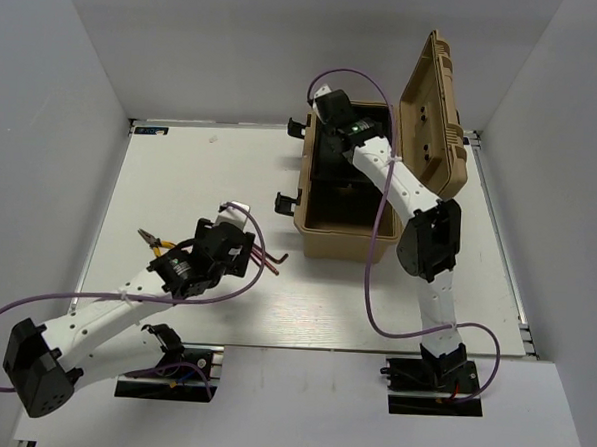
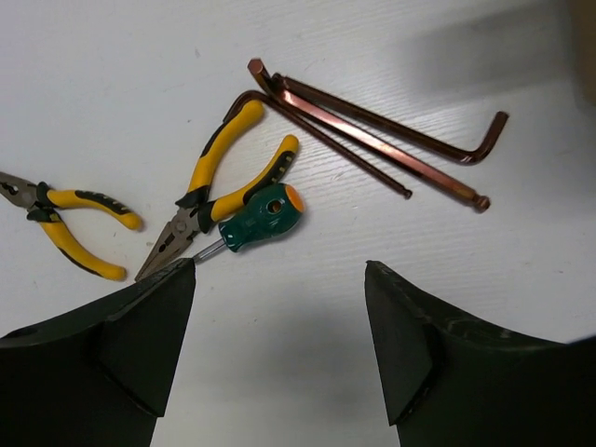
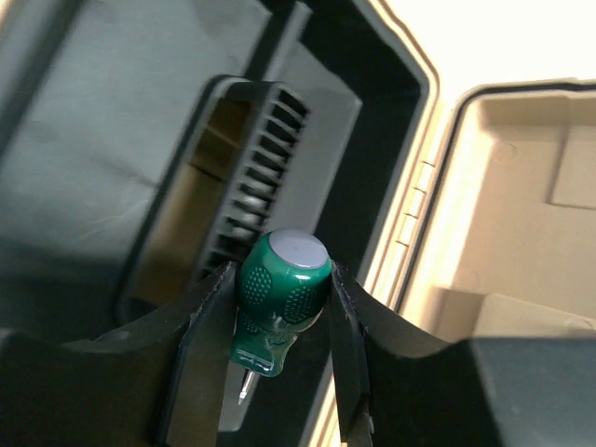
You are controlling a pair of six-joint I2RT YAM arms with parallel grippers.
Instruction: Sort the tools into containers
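- Right jaws: clenched across the fat, rounded handle of a stubby green screwdriver (image 3: 284,270), blade pointing down into the dark interior of the tan toolbox (image 1: 323,240). The toolbox stands at the table's far edge, right of the middle, with its lid (image 1: 439,121) raised.
- That handle looks dimpled and grippy. The tool is likely light and stiff, though a round handle could swivel in the grip.
- Left jaws: spread wide and empty, hovering over the table (image 1: 181,177) left of the middle, nearer the near edge, touching nothing.
- Closest to them lies a second green screwdriver (image 2: 261,216) with an orange cap, resting against the larger yellow-handled pliers (image 2: 219,186). It is short and would probably roll. Take it across the thick handle, clear of the pliers.
- The larger pliers are probably the heaviest item, and their handles may swing. A hold near the pivot looks best. The smaller pliers (image 2: 70,219) lie apart, toward the left edge.
- The dark-red hex keys (image 2: 372,130) are thin, hard and likely slick. They lie flat and overlapping, so pinch one long shaft at mid-length.
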